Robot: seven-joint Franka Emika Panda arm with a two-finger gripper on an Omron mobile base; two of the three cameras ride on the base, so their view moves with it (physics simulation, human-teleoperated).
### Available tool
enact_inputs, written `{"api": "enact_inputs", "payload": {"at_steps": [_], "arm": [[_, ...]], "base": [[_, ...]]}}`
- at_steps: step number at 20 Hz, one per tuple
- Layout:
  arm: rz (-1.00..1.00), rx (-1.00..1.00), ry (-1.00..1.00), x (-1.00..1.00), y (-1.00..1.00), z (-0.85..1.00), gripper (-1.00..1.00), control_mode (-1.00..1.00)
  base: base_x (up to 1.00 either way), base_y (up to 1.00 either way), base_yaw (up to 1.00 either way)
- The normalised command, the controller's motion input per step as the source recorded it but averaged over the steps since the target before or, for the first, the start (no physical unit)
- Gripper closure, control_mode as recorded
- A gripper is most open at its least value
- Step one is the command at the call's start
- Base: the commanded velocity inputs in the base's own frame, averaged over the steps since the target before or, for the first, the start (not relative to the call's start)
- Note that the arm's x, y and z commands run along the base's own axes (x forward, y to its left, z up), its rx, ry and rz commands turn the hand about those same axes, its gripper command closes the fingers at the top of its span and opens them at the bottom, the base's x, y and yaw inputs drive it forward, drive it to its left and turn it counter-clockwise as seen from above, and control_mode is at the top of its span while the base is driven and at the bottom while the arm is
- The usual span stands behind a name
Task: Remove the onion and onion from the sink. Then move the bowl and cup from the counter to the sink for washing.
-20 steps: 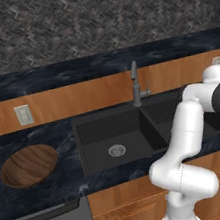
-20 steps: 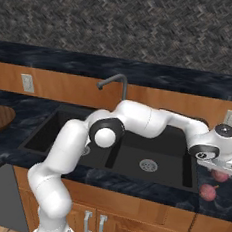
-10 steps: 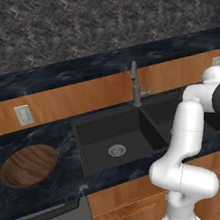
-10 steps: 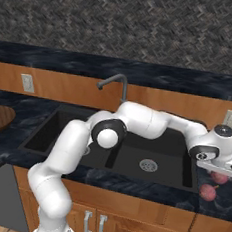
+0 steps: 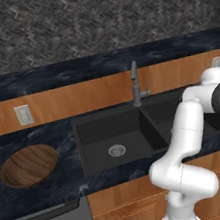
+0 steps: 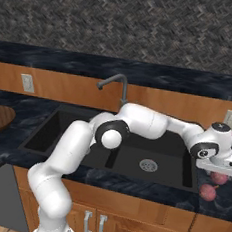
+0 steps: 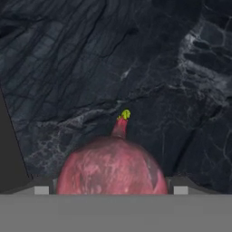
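Pincer (image 6: pixel 219 173) stands wide open above the dark marble surface (image 7: pixel 136 68) right of the sink (image 6: pixel 134 160). One onion (image 7: pixel 112 165) sits directly beneath it, between the fingertips. A second onion (image 6: pixel 207 192) lies just beside, nearer the surface's front edge.

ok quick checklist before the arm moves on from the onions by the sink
1. Both onions out of the sink: ok; one onion and the other onion sit on the counter to its right.
2. Gripper open: ok.
3. Onion free of the fingers: cannot tell, it sits right between the tips in the hand view.
4. Basins free for dishes: ok.
5. Bowl waiting on the left counter: ok.
6. Cup located: cannot tell.
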Motion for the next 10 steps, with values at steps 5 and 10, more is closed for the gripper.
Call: {"api": "enact_inputs", "payload": {"at_steps": [5,10], "arm": [[0.00,0.00,0.07,0.09,-0.11,-0.12,1.00,-1.00],[0.01,0.00,0.03,0.14,-0.11,-0.05,1.00,-1.00]], "base": [[0.00,0.00,0.00],[0.00,0.00,0.00]]}}
